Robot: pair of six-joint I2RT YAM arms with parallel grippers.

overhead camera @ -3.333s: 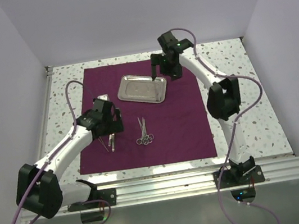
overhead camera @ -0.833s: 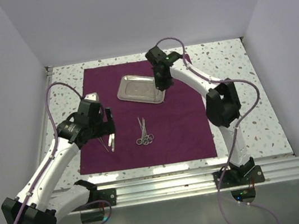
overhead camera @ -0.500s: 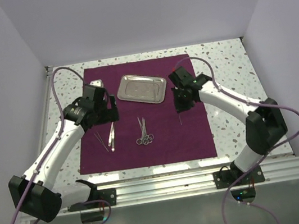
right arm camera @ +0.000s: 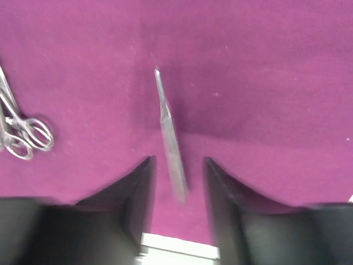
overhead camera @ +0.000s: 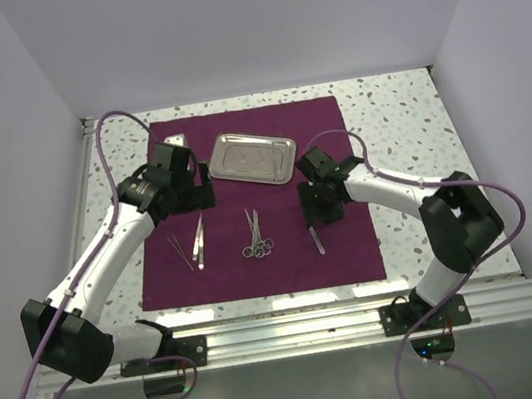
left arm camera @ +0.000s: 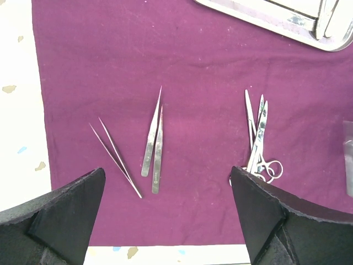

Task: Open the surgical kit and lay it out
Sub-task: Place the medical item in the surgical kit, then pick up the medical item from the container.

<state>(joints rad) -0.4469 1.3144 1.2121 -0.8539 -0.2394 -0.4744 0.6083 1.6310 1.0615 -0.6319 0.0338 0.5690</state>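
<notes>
Lying open: the plum cloth wrap (overhead camera: 287,269) is spread flat over the middle of the speckled table (overhead camera: 405,117).
Steel tray: the steel tray (overhead camera: 252,157) sits on the far half of the cloth, a little skewed, with its long sides running left to right.
Ring-handled pair: two ring-handled scissors or forceps (left arm camera: 256,138) lie pressed together at mid-cloth, tips toward the tray and finger rings toward the near edge.
Tweezers: the broad tweezers (left arm camera: 154,144) lie left of the ring-handled pair, point toward the far side. The thin tweezers (left arm camera: 116,157) lie just left of them on a slant. The two pairs do not touch.
Single tool: a slim silver tool (right arm camera: 168,127) lies flat on the cloth to the right of the ring-handled pair, clear of it. The wrist view is too blurred to tell what kind of tool it is.
Left gripper: the left gripper (left arm camera: 165,171) hangs above the left part of the cloth, near the tray's left end. Its fingers are spread wide and hold nothing, and both tweezers show on the cloth below the gap.
Right gripper: the right gripper (right arm camera: 177,163) is low over the cloth near the tray's near right corner. Its fingers are parted on either side of the slim tool. The gap is wider than the tool, and neither finger is seen touching it.
</notes>
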